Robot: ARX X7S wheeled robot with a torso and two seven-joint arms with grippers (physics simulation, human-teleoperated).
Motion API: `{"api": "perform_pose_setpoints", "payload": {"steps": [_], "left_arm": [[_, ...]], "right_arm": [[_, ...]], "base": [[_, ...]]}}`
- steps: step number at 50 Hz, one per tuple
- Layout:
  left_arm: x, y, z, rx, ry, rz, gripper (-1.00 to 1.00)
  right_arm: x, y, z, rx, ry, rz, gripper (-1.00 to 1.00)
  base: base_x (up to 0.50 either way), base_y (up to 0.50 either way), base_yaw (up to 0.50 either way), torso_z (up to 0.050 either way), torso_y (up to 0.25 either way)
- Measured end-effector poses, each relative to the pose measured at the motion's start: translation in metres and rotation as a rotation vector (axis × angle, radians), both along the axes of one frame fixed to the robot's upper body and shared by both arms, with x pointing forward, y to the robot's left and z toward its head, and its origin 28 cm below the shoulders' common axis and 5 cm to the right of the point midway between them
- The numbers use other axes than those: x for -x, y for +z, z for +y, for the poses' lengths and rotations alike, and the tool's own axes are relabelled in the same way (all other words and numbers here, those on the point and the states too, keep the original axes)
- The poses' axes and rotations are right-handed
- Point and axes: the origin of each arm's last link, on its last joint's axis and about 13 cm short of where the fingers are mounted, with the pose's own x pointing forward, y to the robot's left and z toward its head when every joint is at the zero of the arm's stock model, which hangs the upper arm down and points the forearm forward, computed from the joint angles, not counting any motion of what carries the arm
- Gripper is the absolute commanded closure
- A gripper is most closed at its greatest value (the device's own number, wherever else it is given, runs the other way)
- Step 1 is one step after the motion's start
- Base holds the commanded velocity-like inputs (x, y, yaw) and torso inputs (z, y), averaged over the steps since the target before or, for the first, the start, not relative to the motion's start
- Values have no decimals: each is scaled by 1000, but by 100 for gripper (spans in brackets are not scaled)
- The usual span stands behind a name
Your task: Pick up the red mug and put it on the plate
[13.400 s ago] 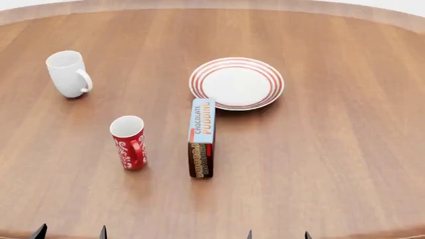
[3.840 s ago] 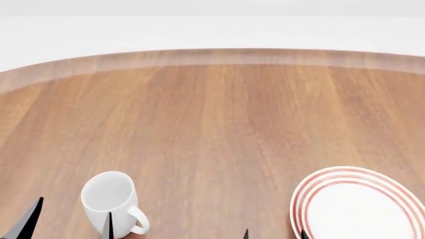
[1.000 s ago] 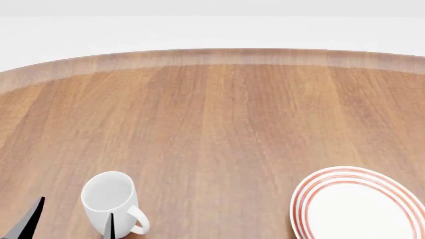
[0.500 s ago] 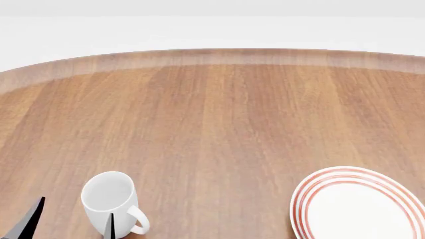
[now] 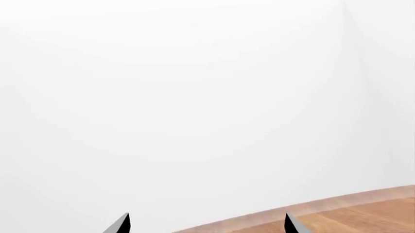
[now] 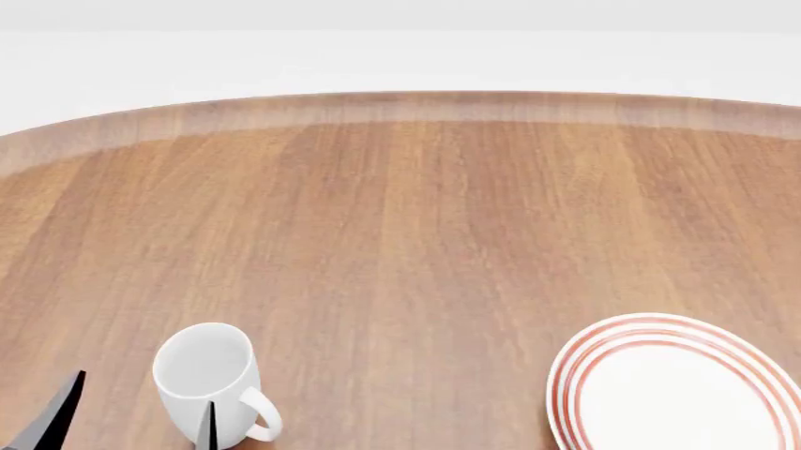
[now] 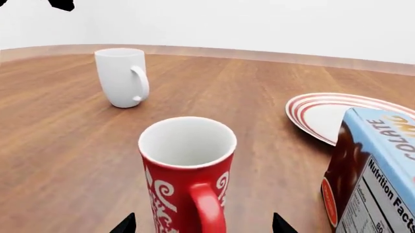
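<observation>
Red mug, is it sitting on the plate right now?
No, in the right wrist view the red mug stands on the bare wooden table, apart from the plate.

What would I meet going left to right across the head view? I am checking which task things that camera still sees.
Left gripper tips at the lower edge → white mug → bare wooden table → plate, cut off at the lower right. The red mug is out of this view.

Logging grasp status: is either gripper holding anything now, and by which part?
Nothing is held. The right gripper is open before the red mug, untouched on the table; the left gripper is open, empty.
</observation>
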Motion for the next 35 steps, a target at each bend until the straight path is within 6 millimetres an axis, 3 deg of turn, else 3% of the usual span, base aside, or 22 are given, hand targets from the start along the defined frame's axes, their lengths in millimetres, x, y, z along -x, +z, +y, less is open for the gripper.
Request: {"api": "perform_pose_setpoints", "payload": {"steps": [35], "left_arm": [[0, 0, 0, 0, -1, -2, -100]], "right_arm": [[0, -10, -3, -6, -16, 18, -100]], "base": [[0, 0, 0, 0, 0]]}}
